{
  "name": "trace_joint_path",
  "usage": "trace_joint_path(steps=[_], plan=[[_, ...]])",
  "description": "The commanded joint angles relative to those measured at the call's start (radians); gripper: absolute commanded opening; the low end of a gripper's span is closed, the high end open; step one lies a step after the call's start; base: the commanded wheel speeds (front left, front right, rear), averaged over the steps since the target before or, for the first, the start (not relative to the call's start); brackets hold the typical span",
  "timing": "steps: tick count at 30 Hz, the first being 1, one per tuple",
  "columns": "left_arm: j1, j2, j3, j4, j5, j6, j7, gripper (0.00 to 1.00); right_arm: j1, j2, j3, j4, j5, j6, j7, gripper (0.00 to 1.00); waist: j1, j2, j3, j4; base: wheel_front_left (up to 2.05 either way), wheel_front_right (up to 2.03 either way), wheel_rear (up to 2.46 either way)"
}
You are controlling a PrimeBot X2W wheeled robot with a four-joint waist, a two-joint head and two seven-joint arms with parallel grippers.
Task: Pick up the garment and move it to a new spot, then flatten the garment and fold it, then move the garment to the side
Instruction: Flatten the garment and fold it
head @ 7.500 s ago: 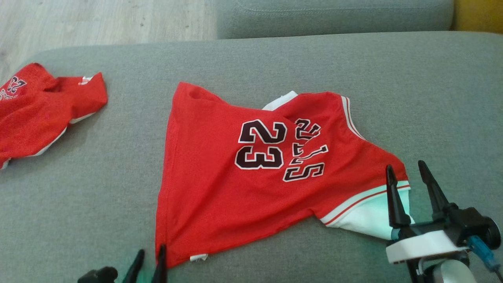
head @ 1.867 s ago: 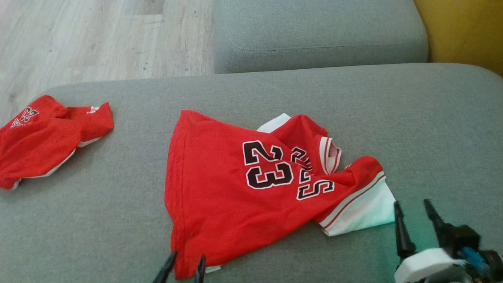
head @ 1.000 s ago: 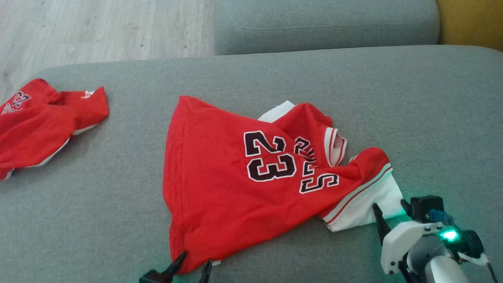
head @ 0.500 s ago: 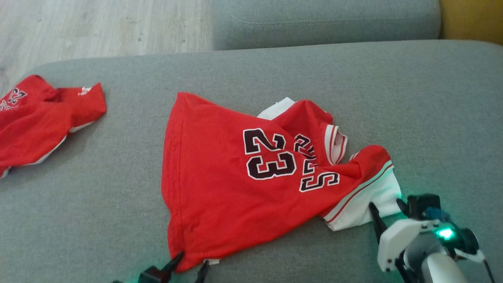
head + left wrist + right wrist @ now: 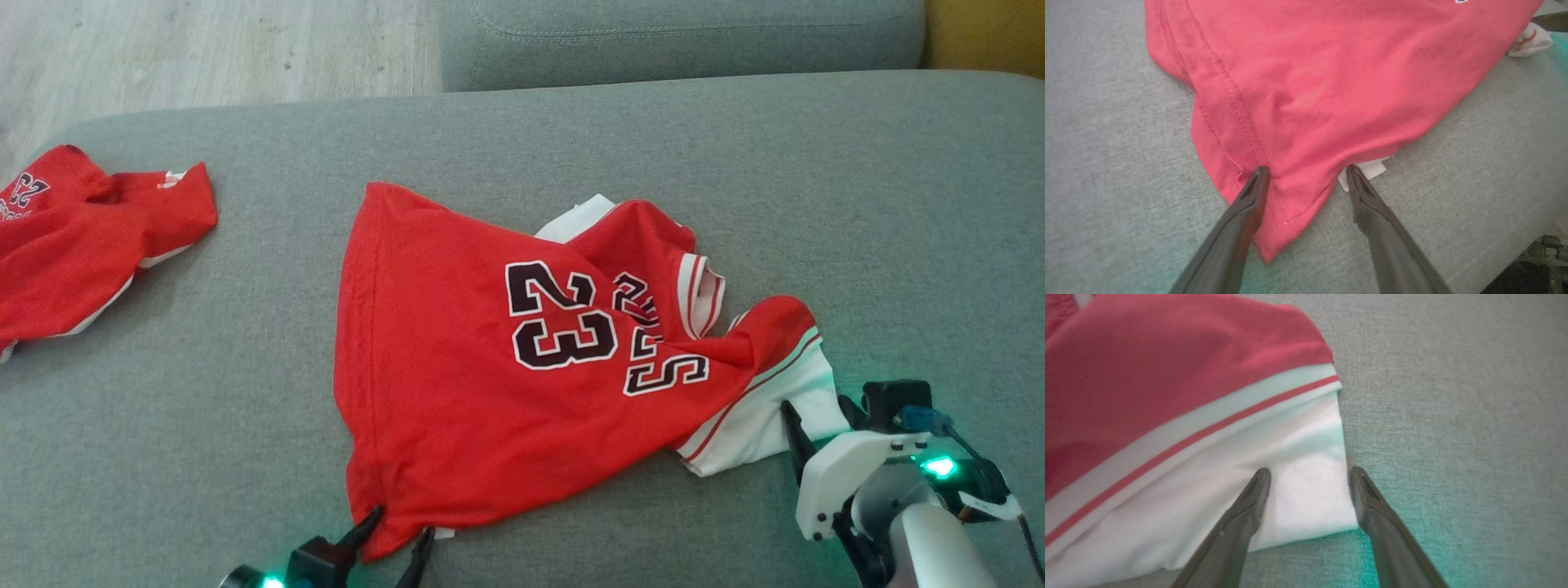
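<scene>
2 grippers, both wide open, nothing gripped. My L gripper (image 5: 400, 527) is straddling the red hem corner of the garment (image 5: 457, 392): 1 finger on fabric, 1 on the sofa cushion (image 5: 571, 122) by a white tag (image 5: 1367, 169). My R gripper (image 5: 815, 408) is straddling the white sleeve corner. Garment is lying rumpled mid-cushion, long axis running L-R between my arms, spreading away from both. Each arm is sitting nearest its own corner. Judgement: I'm lining up to close both, then pull apart.
</scene>
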Motion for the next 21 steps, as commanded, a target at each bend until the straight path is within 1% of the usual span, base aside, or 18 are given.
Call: trace_joint_path(steps=[1,7,18,19,20,21], plan=[[-0.028,0.024,0.026,0.019,-0.011,0.004,0.011,1.00,-0.002,-0.011,0.014,-0.016,-0.005,-0.001,0.017,1.00,0.0000,-0.0001,0.001,-0.001,0.00,0.00,0.00],[-0.038,0.025,0.022,0.022,-0.017,0.005,0.004,1.00,0.005,-0.012,0.007,-0.029,0.012,-0.001,0.057,1.00,0.0000,-0.0001,0.011,-0.001,0.00,0.00,0.00],[-0.041,0.029,0.008,0.030,-0.027,0.007,0.007,1.00,0.047,-0.013,0.061,-0.044,0.076,-0.001,0.148,1.00,0.0000,-0.0001,0.016,0.010,0.00,0.00,0.00],[-0.041,0.029,0.006,0.033,-0.029,0.007,0.010,0.94,0.048,-0.013,0.068,-0.043,0.081,-0.001,0.156,1.00,0.0000,-0.0001,0.017,0.009,0.00,0.00,0.00],[-0.041,0.028,0.003,0.037,-0.034,0.007,0.014,0.72,0.049,-0.013,0.077,-0.044,0.087,-0.001,0.163,0.95,0.0000,-0.0001,0.016,0.008,0.00,0.00,0.00],[-0.040,0.028,0.000,0.040,-0.038,0.006,0.019,0.39,0.050,-0.013,0.083,-0.044,0.097,-0.001,0.171,0.56,0.0000,-0.0001,0.014,0.007,0.00,0.00,0.00]])
